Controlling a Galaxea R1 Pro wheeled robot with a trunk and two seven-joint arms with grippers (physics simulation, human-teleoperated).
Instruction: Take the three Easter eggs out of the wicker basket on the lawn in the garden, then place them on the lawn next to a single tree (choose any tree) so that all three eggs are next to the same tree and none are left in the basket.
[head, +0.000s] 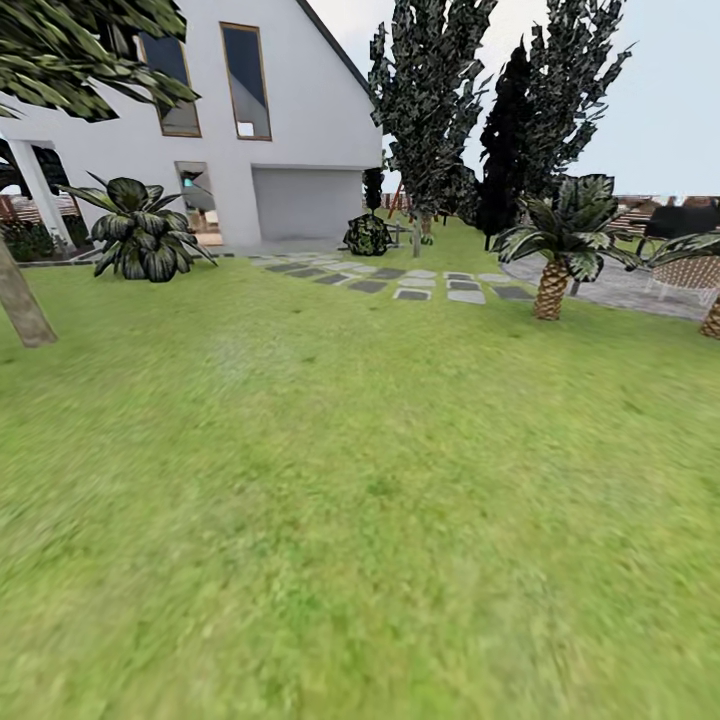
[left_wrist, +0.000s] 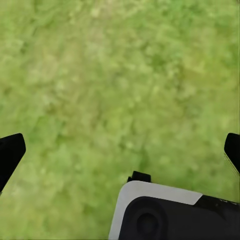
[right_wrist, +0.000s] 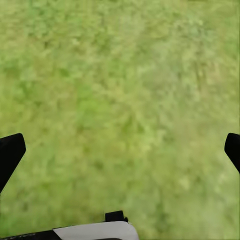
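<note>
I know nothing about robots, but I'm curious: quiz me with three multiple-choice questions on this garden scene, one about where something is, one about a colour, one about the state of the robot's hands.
1. Where do the grey stepping stones lie?
A. On the lawn in front of the white house
B. Against a wooden fence
C. Around the palm's trunk

2. What colour are the house walls?
A. Brown
B. White
C. Blue

3. How do both end effectors stand?
A. Shut on an egg
B. Shut and empty
C. Open, with only grass between the fingers

Answers:
1. A, since the head view shows the stones crossing the lawn before the house.
2. B, the walls render plain white.
3. C, as the left end effector and the right end effector each show dark fingertips far apart over bare grass.
</note>
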